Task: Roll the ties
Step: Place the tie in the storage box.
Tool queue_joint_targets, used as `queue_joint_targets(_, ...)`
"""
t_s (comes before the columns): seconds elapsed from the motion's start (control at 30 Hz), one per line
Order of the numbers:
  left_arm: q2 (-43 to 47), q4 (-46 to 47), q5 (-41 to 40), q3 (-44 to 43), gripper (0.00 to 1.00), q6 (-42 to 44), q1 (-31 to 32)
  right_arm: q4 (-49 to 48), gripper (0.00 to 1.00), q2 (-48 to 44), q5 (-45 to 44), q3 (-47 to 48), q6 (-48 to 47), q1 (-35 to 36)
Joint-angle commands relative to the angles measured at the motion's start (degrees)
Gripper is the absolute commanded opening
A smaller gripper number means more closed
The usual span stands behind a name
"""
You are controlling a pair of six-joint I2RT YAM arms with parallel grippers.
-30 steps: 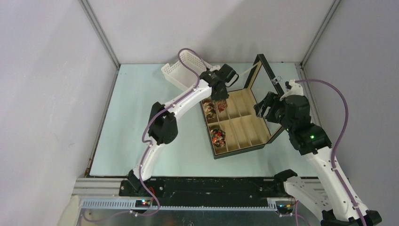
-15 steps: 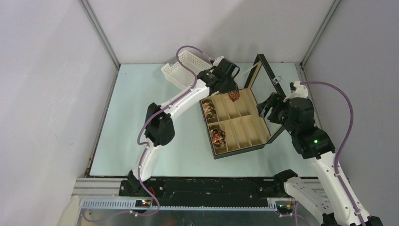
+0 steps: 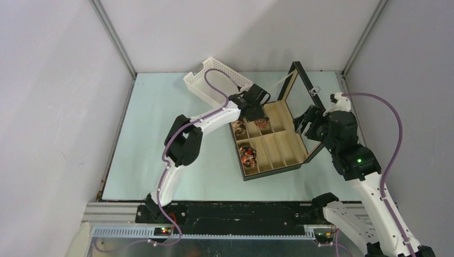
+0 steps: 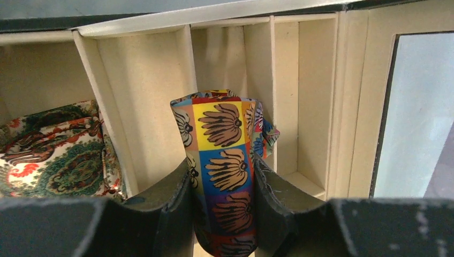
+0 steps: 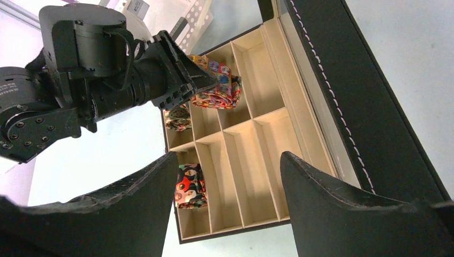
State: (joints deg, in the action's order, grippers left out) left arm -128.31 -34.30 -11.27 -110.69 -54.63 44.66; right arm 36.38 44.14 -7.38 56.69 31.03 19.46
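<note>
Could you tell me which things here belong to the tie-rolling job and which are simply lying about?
Job in hand:
- colour-block tie, rolled, clamped in the left gripper
- paisley tie, rolled, in a compartment
- third tie, rolled, in the near-left compartment

Lying about:
- black box, lid open, only storing the rolls
- white basket

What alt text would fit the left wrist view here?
The left gripper holds a rolled tie, patterned in bright flower squares, between its jaws in front of the cream compartments of the box. A paisley tie sits in the compartment at left.
</note>
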Motion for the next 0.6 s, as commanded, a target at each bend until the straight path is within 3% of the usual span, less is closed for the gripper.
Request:
queue_joint_targets(0.0, 4.33, 2.19, -3.43, 1.77, 0.00, -1.27, 0.23, -0.05, 0.73, 0.03, -0.77, -0.08, 0.17, -0.29)
queue_joint_targets(0.57, 9.24, 3.20, -5.33, 8.74, 0.00, -0.43, -0.51, -1.06, 0.72, 1.14, 0.52, -0.43, 0.64, -0.25)
